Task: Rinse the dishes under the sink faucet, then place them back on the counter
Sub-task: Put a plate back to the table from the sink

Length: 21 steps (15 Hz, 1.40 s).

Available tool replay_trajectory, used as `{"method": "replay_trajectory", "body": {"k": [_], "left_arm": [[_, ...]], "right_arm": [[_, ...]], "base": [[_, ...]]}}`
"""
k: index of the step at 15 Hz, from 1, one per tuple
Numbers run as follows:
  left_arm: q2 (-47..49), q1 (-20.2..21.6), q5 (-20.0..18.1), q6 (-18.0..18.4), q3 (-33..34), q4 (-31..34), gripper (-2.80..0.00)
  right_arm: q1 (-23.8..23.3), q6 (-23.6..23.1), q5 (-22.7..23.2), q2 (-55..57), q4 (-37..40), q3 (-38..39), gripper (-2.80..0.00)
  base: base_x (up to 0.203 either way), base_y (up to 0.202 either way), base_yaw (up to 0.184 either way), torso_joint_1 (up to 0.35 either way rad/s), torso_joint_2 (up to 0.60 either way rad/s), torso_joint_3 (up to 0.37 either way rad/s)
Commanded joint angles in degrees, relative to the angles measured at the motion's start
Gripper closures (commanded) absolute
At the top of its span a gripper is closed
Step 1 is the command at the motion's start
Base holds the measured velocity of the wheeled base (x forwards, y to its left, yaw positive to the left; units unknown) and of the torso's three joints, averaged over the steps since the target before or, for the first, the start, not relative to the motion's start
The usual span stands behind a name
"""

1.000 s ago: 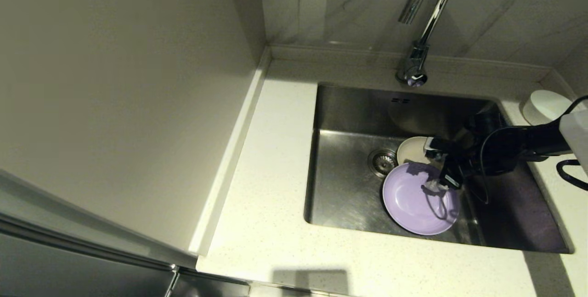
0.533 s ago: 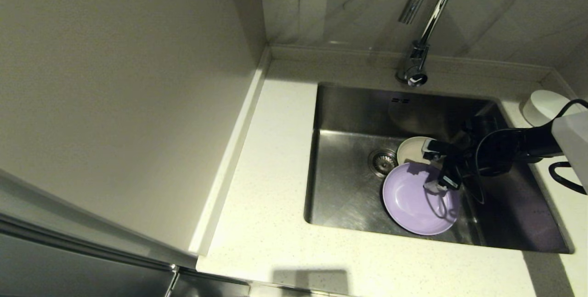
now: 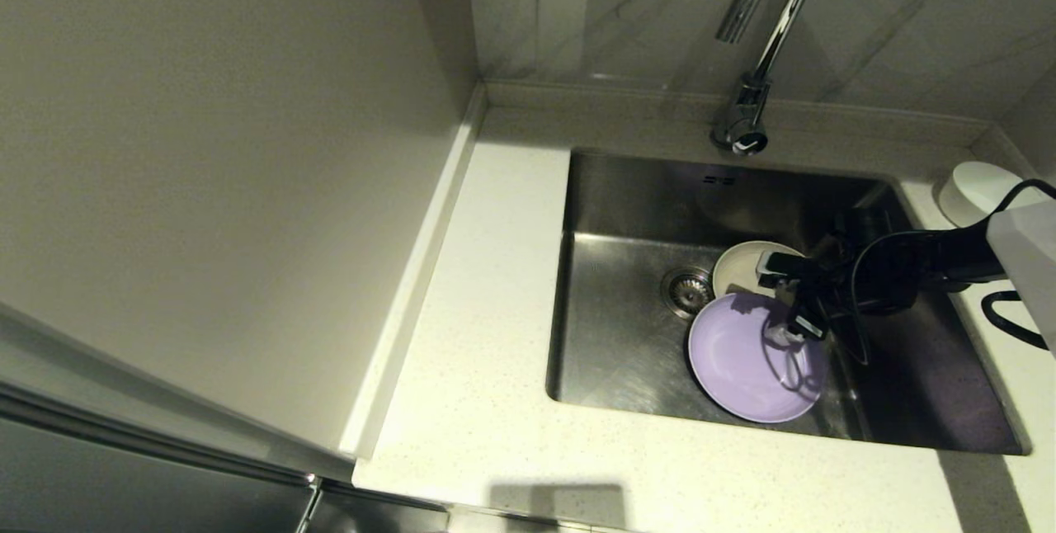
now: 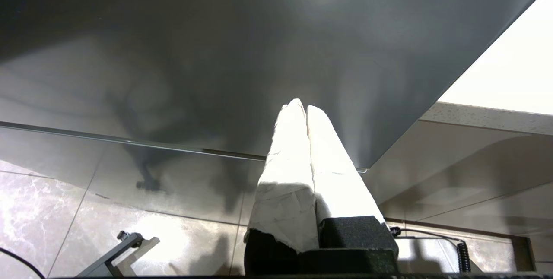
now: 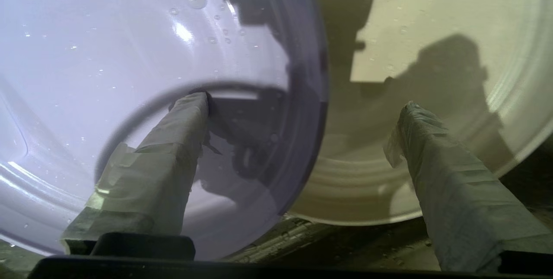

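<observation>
The lavender plate [image 3: 747, 360] lies in the steel sink [image 3: 627, 327], overlapping the beige plate [image 3: 738, 266] behind it, near the drain strainer [image 3: 686, 290]. My right gripper [image 3: 784, 306] reaches in from the right and hangs open low over both plates. One taped finger [image 5: 173, 149] is over the lavender plate [image 5: 108, 54]. The other finger [image 5: 445, 175] is over the beige plate [image 5: 432, 20]; nothing is gripped. The white bowl [image 3: 978, 191] sits upside down on the counter [image 3: 495, 269] at the right. The chrome faucet [image 3: 759, 46] rises behind the sink. My left gripper [image 4: 302, 108] is shut and empty, below the counter.
A tall pale cabinet side [image 3: 206, 170] walls off the left. The grey marbled tiles [image 3: 627, 13] back the counter. A black cable [image 3: 1019, 314] loops by the sink's right rim.
My right gripper has sunk slightly lower over the plates. The beige plate has shifted slightly; the bowl and the left arm have not moved.
</observation>
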Motion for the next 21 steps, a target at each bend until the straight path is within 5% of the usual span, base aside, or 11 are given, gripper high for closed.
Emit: {"method": "replay_trajectory", "body": {"k": [1,11,12,21], "left_arm": [[-0.1,0.0,0.0,0.0,0.0,0.0,0.0],[-0.1,0.0,0.0,0.0,0.0,0.0,0.0],[-0.1,0.0,0.0,0.0,0.0,0.0,0.0],[-0.1,0.0,0.0,0.0,0.0,0.0,0.0]], "right_arm": [[0.0,-0.4,0.1,0.0,0.1,-0.4,-2.8],[0.0,-0.4,0.4,-0.9,0.2,-0.7,-2.8],[0.0,-0.4,0.5,-1.0,0.2,-0.4,0.0],[0.0,-0.4,0.2,-1.2,1.8,-0.4,0.0]], "base": [[0.0,0.0,0.0,0.0,0.0,0.0],[0.0,0.0,0.0,0.0,0.0,0.0],[0.0,0.0,0.0,0.0,0.0,0.0],[0.0,0.0,0.0,0.0,0.0,0.0]]}}
